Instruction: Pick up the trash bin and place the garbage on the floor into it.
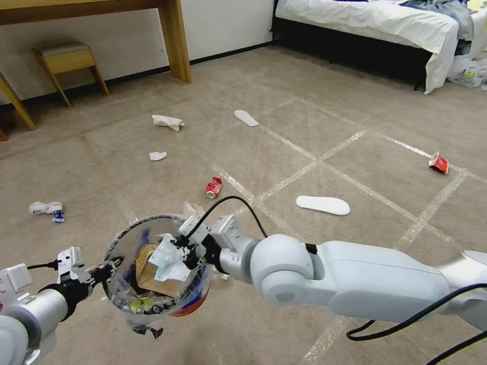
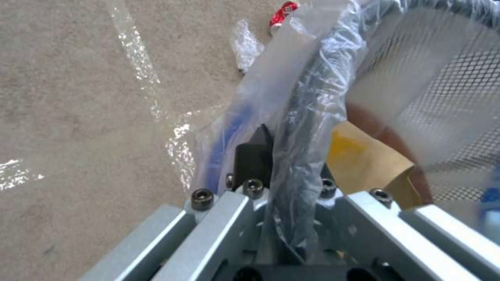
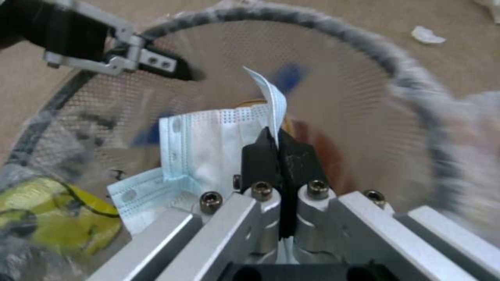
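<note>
Closest in, the right gripper (image 3: 279,146) hangs over the mouth of the small round mesh trash bin lined with crinkly clear plastic (image 1: 123,238), its black fingers (image 3: 259,156) pinched on a pale blue pleated face mask (image 3: 208,148) held just inside the rim. The left gripper (image 1: 112,264) clamps the bin's dark rim on the opposite side, holding it off the beige carpet floor (image 1: 324,126). Inside lie a brown paper bag (image 1: 147,268) and a yellow wrapper (image 3: 49,218). Beyond, on the carpet, a crushed red can (image 1: 213,187), crumpled white tissues (image 1: 167,121) and two flat white slippers (image 1: 323,205) lie scattered.
</note>
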You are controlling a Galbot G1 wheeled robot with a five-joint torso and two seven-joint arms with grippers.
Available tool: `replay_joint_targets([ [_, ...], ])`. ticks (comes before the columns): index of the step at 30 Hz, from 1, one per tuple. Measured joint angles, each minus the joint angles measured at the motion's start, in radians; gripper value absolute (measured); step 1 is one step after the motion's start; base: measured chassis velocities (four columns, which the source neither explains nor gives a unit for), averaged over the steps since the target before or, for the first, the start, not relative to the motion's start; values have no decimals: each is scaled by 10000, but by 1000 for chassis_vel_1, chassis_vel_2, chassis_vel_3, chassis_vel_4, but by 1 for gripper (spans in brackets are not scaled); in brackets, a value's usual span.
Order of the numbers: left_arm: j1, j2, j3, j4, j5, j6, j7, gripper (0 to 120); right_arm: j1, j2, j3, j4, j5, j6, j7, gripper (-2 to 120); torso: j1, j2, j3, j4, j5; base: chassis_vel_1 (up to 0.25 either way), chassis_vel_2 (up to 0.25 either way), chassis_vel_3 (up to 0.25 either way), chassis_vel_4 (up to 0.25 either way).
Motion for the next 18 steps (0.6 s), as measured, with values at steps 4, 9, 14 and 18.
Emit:
replay_joint_targets([
  [4, -29, 2, 28, 21, -2, -1, 6, 1, 121, 373, -203, -232, 37, -59, 58, 0, 0, 0, 0, 0, 0, 0, 0, 0, 0],
  [9, -43, 17, 29, 23, -23, -2, 19, 1, 289, 887, -422, -561, 71, -133, 76, 0, 0, 0, 0, 0, 0, 0, 0, 0, 0],
  [14, -55, 16, 26, 23, -41, -2, 34, 1, 436, 1326, -605, -945, 74, -155, 76, 0, 0, -1, 0, 0, 0, 0, 0, 0, 0],
  [18, -56, -5, 29, 38, -42, -3, 44, 1, 568, 1518, -712, -1157, 59, -170, 77, 0, 0, 0, 0, 0, 0, 0, 0, 0, 0],
])
